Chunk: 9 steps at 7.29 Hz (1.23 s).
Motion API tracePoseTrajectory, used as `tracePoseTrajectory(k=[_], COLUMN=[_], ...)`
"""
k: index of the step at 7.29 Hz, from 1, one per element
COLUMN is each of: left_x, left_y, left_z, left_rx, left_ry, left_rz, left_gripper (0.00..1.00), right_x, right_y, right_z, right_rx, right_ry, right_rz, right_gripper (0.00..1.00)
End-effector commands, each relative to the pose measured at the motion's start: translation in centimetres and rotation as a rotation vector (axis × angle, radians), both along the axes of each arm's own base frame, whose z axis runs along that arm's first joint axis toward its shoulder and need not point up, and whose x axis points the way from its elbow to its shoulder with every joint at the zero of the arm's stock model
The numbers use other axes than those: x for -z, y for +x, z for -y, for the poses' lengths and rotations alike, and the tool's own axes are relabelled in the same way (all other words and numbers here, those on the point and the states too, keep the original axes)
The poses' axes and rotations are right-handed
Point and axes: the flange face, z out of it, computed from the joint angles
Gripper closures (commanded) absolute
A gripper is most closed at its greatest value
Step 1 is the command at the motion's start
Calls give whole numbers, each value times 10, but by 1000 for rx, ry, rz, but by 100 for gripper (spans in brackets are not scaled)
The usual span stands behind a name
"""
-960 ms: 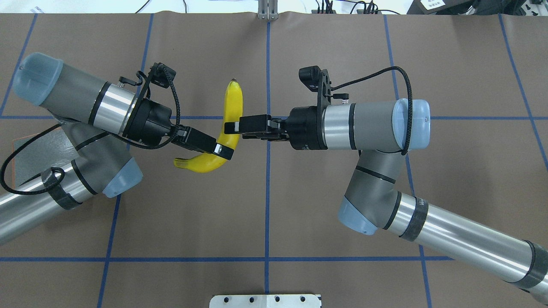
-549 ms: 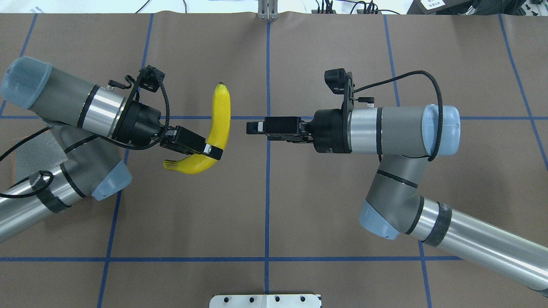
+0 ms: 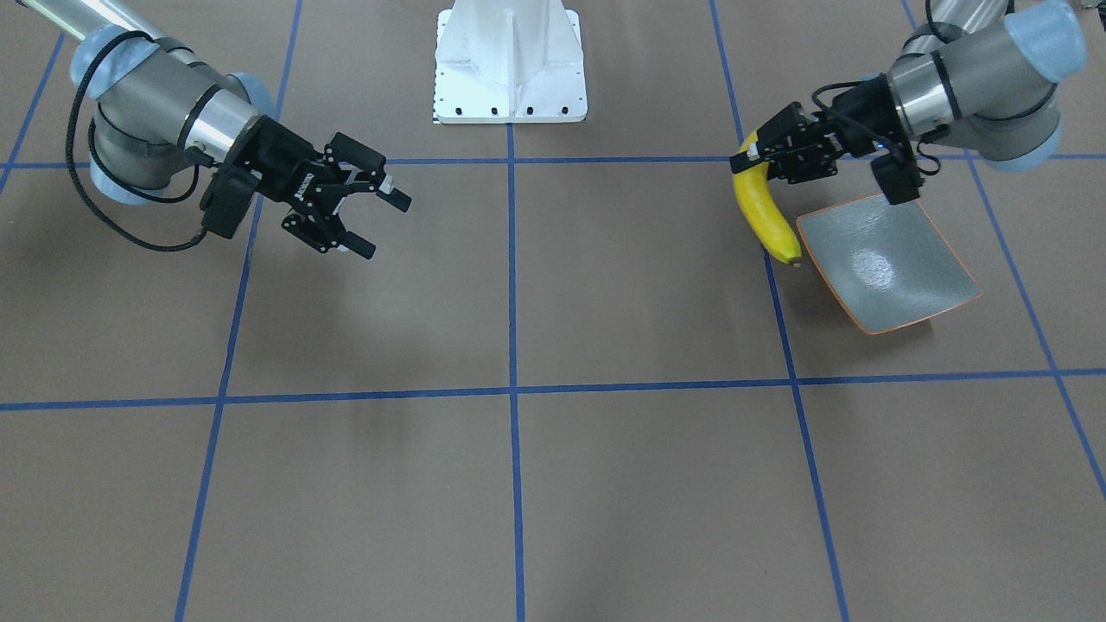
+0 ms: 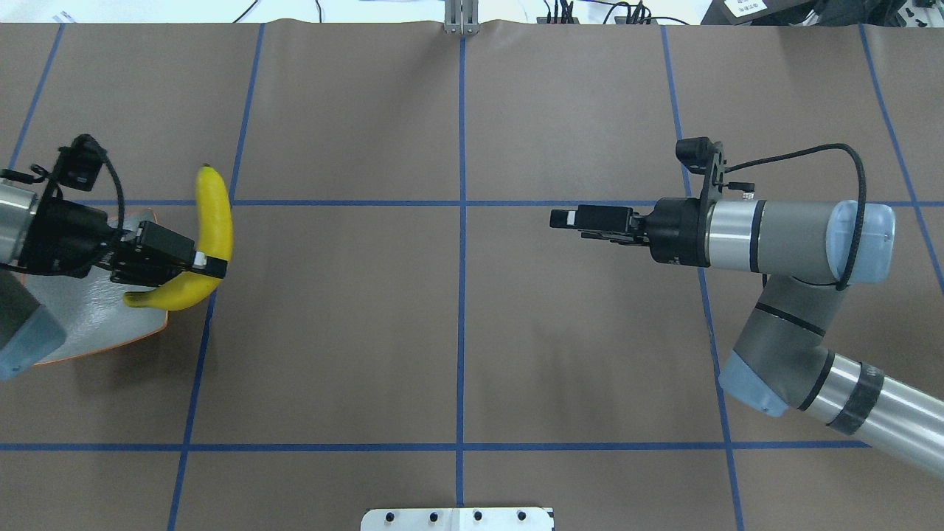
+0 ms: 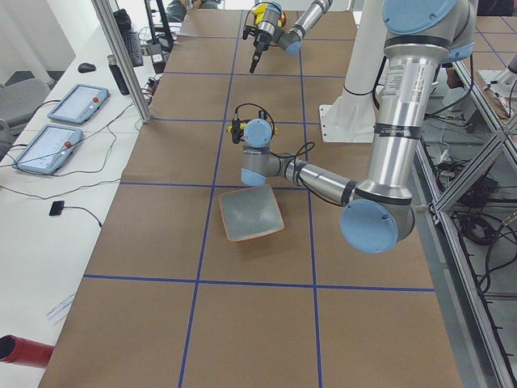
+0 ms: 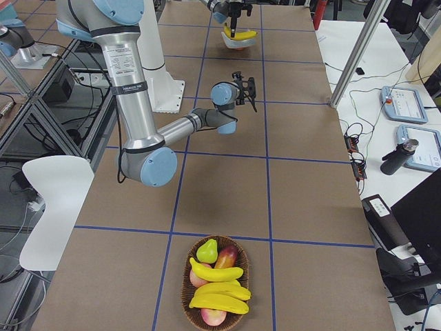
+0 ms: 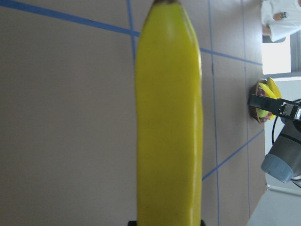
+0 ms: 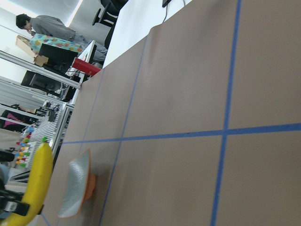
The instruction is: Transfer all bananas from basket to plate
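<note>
Just left of and below left gripper [image 4: 210, 264], clamped on banana [image 4: 217, 221] for carry-over, lies plate [image 3: 890, 259] as drop target; right gripper [image 3: 384, 226] stands wide open, empty.

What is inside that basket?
Several bananas lie on top in the basket, with a green pear and reddish fruits beside and beneath. The bananas cover whatever lies deeper.

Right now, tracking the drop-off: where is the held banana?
Overhead view, far left: the banana, clamped in the left gripper, has its stem end over the plate edge, the rest over the table.
</note>
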Motion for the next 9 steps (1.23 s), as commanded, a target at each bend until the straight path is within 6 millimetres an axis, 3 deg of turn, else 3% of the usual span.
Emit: tracePoseTrajectory(k=[1, 3, 4, 5, 8, 9], left_x=[-62, -81, -102, -112, -129, -144], left_y=[-53, -52, -51, -48, -34, -38], left_z=[0, 8, 10, 13, 13, 11], left_rx=[98, 106, 120, 112, 78, 84], left_ry=[-178, -261, -234, -183, -252, -265], left_rz=[127, 226, 317, 383, 470, 495], left_gripper=[100, 100, 100, 100, 100, 100], right_x=[-25, -36, -36, -40, -48, -55], right_y=[39, 35, 47, 46, 45, 50], right_z=[42, 51, 60, 64, 67, 72], right_rx=[-83, -101, -113, -114, -121, -128], right_ry=[-51, -68, -56, -64, -72, -82], right_rz=[-175, -263, -281, -318, -336, -346], right_gripper=[0, 0, 0, 0, 0, 0])
